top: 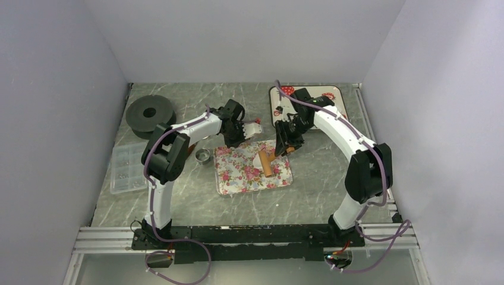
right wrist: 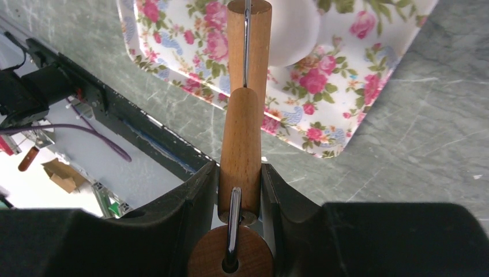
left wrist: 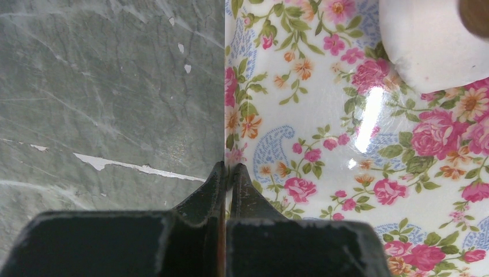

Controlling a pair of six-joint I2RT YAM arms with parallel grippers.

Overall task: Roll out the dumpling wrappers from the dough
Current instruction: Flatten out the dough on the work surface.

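The rolling pin (right wrist: 248,86) is gripped by the right pincer (right wrist: 239,173) over the floral tray (left wrist: 323,115), where white dough (left wrist: 429,40) lies. The left pincer (left wrist: 229,170) is closed at the tray's edge, where it meets the table (left wrist: 104,86).

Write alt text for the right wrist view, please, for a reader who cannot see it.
The right tool grips the handle of a wooden rolling pin, seen from just behind. Its roller reaches over a piece of white dough on a floral tray, which sits on a grey marbled table.
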